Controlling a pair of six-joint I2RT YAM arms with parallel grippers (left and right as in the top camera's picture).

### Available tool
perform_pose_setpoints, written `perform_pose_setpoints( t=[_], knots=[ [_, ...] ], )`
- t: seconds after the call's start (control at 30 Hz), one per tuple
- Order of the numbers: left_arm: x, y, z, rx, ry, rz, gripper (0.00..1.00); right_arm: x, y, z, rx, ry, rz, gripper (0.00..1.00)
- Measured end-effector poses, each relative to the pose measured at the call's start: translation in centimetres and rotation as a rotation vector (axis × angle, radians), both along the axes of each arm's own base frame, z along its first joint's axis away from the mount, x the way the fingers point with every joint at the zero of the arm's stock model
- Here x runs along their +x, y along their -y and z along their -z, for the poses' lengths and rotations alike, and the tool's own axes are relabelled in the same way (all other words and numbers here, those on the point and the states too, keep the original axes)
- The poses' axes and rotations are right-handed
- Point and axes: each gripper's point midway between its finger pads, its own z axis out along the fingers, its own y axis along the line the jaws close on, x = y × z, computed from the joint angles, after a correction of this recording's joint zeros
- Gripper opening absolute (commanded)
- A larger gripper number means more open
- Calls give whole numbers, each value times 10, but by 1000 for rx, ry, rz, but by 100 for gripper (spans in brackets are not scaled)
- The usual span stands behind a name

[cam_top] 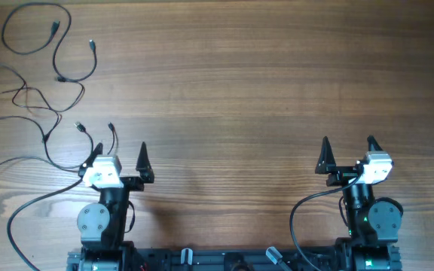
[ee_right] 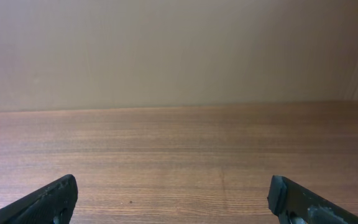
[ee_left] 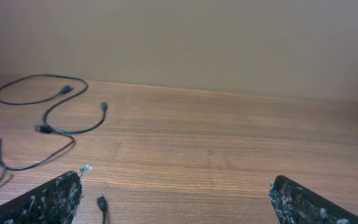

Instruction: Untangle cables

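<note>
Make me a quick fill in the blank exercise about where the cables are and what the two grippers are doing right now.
The thin black cables lie on the robot's ____ half of the table.
Both the left gripper and the right gripper stand ____, holding nothing.
The ____ wrist camera shows only bare wood and no cables.
Missing words: left; open; right.
</note>
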Motion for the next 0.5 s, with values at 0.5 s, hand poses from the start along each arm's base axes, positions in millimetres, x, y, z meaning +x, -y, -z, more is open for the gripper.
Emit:
perform_pose_setpoints(
  t=[0.5],
  knots=[
    [0, -10, 0, 50, -1, -55, 100, 0, 0, 0, 0, 0, 0, 100]
  ],
)
